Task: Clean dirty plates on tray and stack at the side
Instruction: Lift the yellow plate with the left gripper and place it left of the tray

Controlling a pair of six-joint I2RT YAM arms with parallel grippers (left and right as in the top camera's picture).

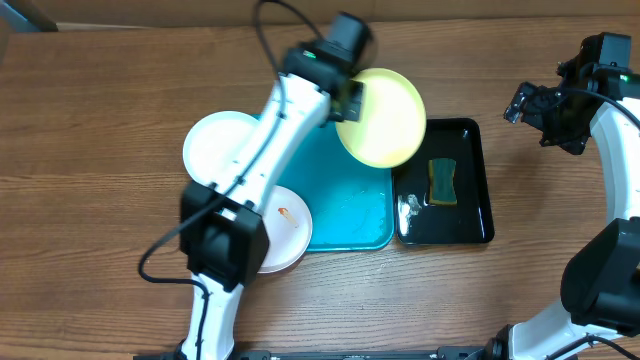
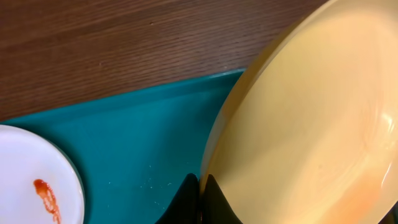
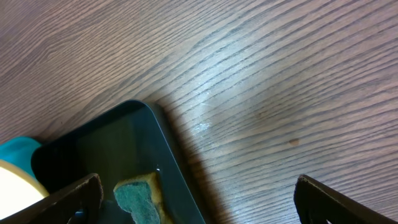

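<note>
My left gripper is shut on the rim of the pale yellow plate and holds it tilted above the far right corner of the turquoise tray. The left wrist view shows the fingers pinching that plate's rim over the tray. A white plate with an orange smear lies on the tray's near left edge. Another white plate lies at the tray's far left and shows in the left wrist view. My right gripper is open and empty above the bare table right of the black tray.
A narrow black tray with a green-and-yellow sponge sits right of the turquoise tray; both show in the right wrist view, tray and sponge. Wooden table surrounds everything.
</note>
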